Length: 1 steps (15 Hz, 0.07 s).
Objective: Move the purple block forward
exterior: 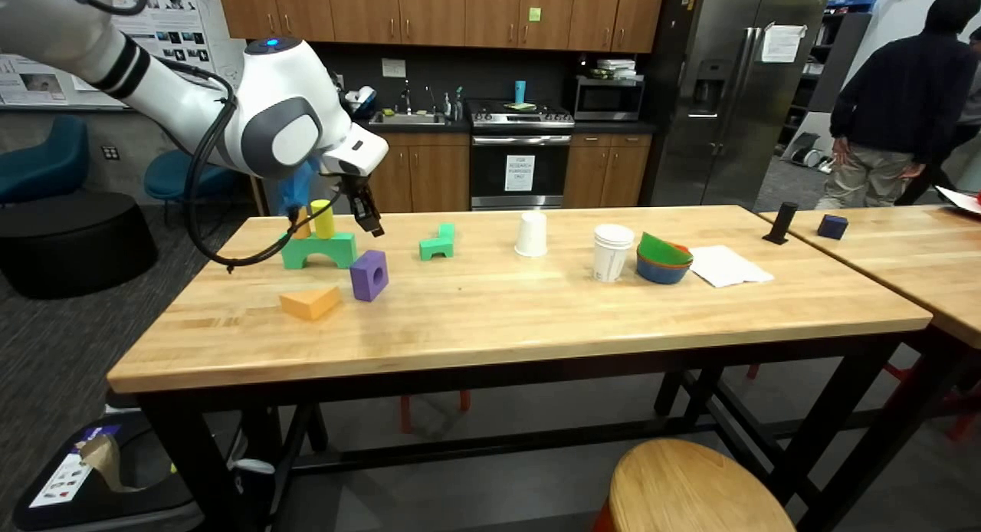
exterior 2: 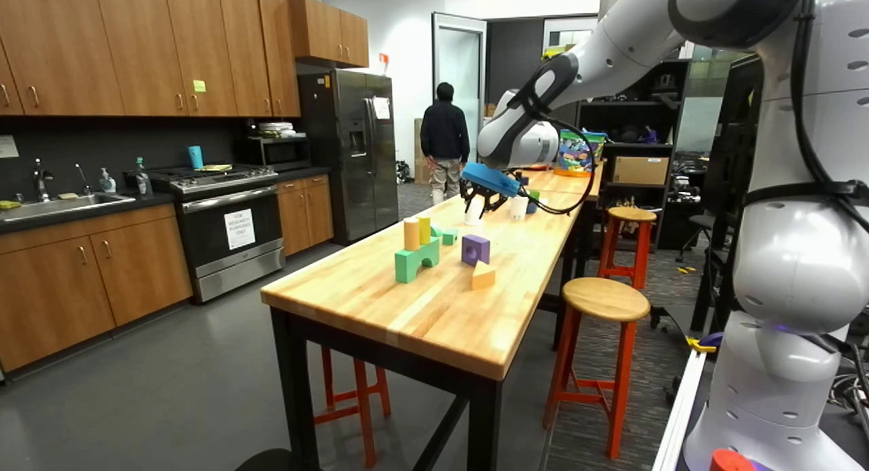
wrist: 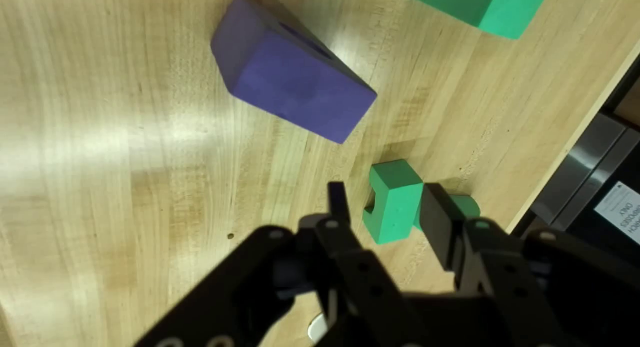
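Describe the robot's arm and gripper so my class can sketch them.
The arm is white with rounded, grey-trimmed joints, black bands and a blue light; a black cable loops off it. The gripper is black, with two jointed fingers and a blue part.

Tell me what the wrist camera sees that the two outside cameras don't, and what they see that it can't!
Only the wrist view looks along the open gripper, so the little green block appears in its gap, though it isn't being held.

Only the exterior views, both of them, show the orange wedge, the fridge, a person and a round wooden stool.

All of them share the purple block, the little green block, the gripper and the wooden table.
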### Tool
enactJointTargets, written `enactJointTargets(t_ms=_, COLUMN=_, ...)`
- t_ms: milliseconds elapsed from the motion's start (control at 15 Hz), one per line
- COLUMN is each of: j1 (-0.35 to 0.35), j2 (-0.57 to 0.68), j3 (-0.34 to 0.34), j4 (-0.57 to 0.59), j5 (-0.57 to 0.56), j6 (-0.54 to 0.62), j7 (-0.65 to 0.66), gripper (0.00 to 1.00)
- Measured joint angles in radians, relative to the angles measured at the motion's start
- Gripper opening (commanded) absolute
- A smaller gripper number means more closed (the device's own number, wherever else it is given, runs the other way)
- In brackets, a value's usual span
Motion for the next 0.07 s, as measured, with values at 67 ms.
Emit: enactJointTargets(t_ms=67, j1=0.000, j2=0.000, j3=0.000, j4=0.000, j5=0.000, j6=0.000, j7=0.000, gripper=0.44)
